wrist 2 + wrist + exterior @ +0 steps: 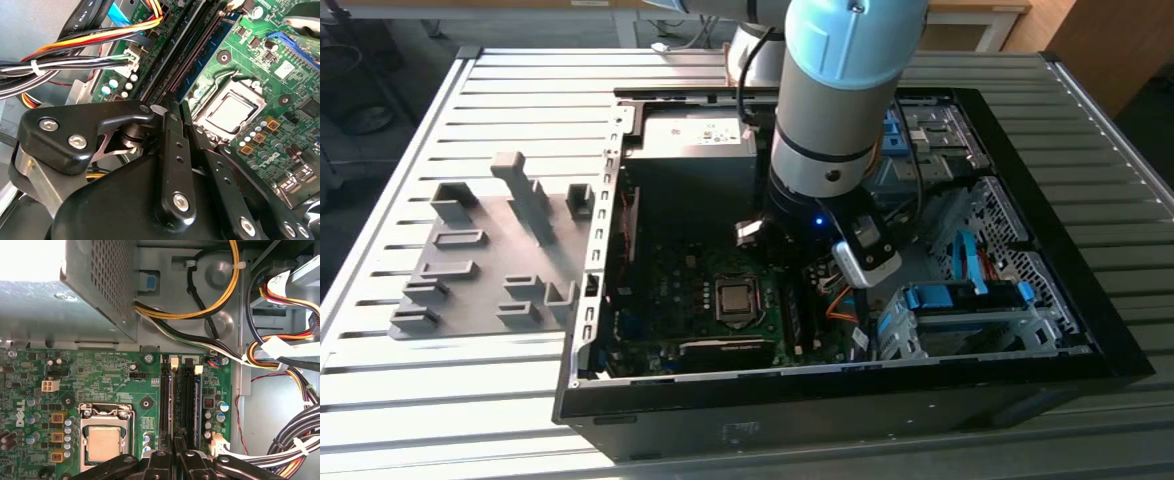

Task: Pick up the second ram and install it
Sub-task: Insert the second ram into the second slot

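Observation:
My gripper (173, 436) is down inside the open computer case (1067, 250), over the memory slots beside the processor socket (102, 442). Its two black fingers (172, 150) are shut on the near end of the second ram (172, 400), a slim stick standing edge-on in a slot. In the second wrist view the second ram (207, 55) shows its blue face running away from my gripper (184, 112). Another blue stick (196, 395) stands two slots over, toward the cables. In the exterior view the arm (834, 120) hides part of the slots.
The grey slotted holder (494, 260) lies on the slatted table at the exterior view's left. Cable bundles (280, 355) crowd one side of the slots, and the power supply box (75, 290) stands beyond them. Light-blue drive-bay clips (947, 300) sit at the exterior view's right.

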`<action>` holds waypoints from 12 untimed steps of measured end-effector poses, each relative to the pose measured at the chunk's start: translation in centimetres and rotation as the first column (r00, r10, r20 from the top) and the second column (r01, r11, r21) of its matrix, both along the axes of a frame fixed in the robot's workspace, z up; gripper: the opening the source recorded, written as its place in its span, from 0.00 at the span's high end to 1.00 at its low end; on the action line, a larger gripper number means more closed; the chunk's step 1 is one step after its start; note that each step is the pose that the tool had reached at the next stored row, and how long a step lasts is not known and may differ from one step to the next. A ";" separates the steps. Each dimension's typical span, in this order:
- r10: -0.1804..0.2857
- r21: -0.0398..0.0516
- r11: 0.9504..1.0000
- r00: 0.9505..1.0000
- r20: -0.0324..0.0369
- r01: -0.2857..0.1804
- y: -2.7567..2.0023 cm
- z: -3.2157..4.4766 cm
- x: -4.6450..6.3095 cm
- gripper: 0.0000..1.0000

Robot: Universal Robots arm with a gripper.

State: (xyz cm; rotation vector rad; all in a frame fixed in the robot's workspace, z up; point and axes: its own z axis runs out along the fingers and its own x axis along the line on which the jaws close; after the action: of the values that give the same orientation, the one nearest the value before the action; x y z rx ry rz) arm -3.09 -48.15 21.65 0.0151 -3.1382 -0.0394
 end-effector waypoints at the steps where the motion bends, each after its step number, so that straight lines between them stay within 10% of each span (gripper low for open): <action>1: 0.000 0.000 1.000 1.000 0.000 0.000 0.00 -0.05 0.0 0.86; 12: 0.000 0.000 1.000 1.000 -0.004 0.000 0.00 -0.31 0.0 0.86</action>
State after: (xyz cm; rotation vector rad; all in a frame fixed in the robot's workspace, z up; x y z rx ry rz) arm -3.09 -48.16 21.34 0.0145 -3.1340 -0.0393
